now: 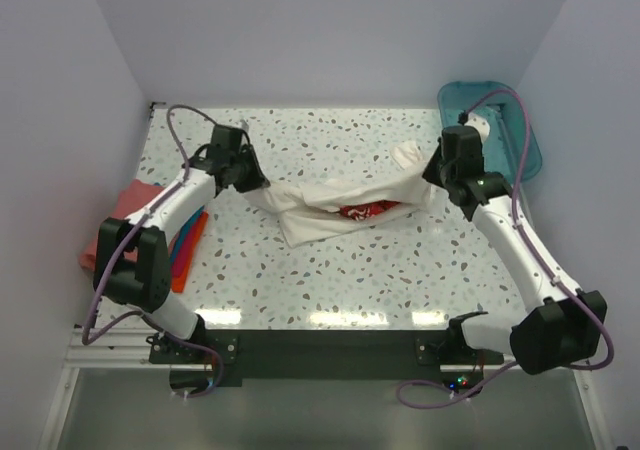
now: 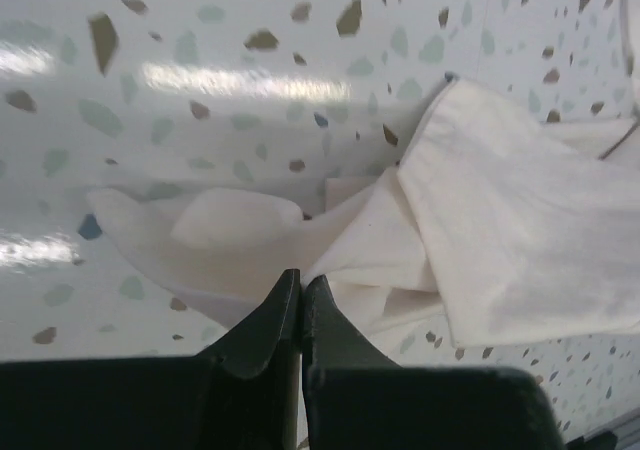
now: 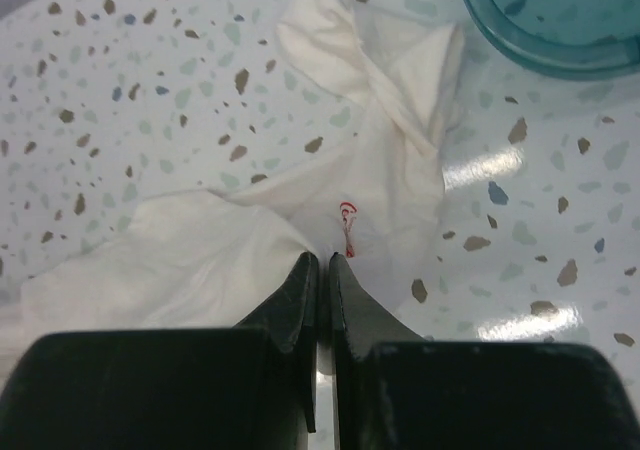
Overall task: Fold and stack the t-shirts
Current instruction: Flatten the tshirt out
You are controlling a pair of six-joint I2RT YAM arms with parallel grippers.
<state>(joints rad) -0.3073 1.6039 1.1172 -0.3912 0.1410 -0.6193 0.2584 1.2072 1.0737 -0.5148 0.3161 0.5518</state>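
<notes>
Shirt, position: white t-shirt [image 1: 330, 210] at centre of the top view, bunched and drawn out between the two arms. A red print [image 1: 365, 210] shows in one fold.
Left fingers: left fingers [image 2: 297, 290] pressed together, with a gathered edge of the shirt pinched at their tips. They are centre-left in the top view.
Right fingers: right fingers [image 3: 316, 275] pressed together on the cloth, centre-right in the top view, beside a small red mark.
Handling (judged): light, limp and creasing. It sags wherever it is unsupported. Not fragile. A thin pinch could slip under a hard pull.
Where to hold (judged): corners of the hem or shoulders. Both pinches look to sit in gathered cloth, so the shirt may not spread flat.
Other shirts: stack of folded t-shirts [image 1: 125, 220], pink, orange and blue, at the left edge, partly under the left arm.
Desk: speckled desk [image 1: 350, 270], glossy with glare. Cloth should slide easily on it.
Room: plain white walls on three sides. A teal tub [image 1: 530, 155] sits at upper right, near the shirt's far end.
</notes>
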